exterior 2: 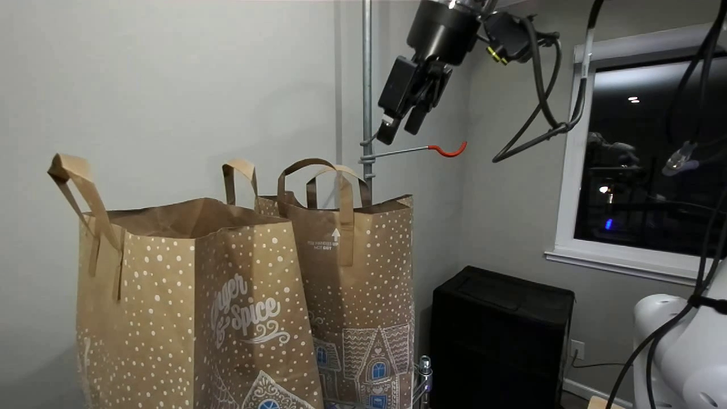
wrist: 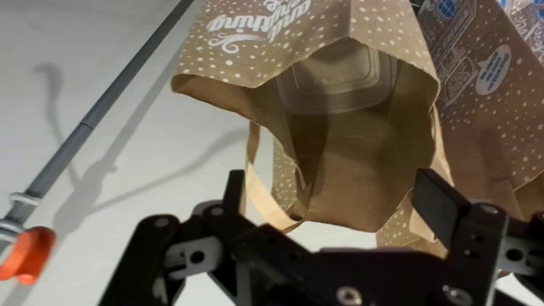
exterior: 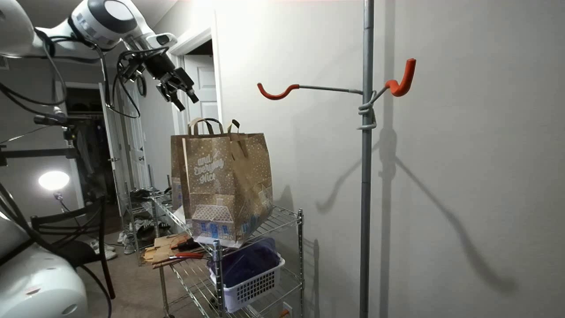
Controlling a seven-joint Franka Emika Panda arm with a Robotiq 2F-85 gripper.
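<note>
My gripper hangs above two brown paper bags with its fingers spread and nothing between them. In an exterior view the gripper is over the bag nearer the pole, clear of its upright handles. The other bag stands beside it, its mouth open. Looking down in the wrist view, I see an open dotted bag with a clear plastic container inside. A paper handle of that bag appears near the left finger. The second bag is partly cut off at the right.
A wire shelf carries the bags, with a white basket on a lower level. Beside it rises a grey pole bearing hooks with red-orange ends. A black box stands under a window.
</note>
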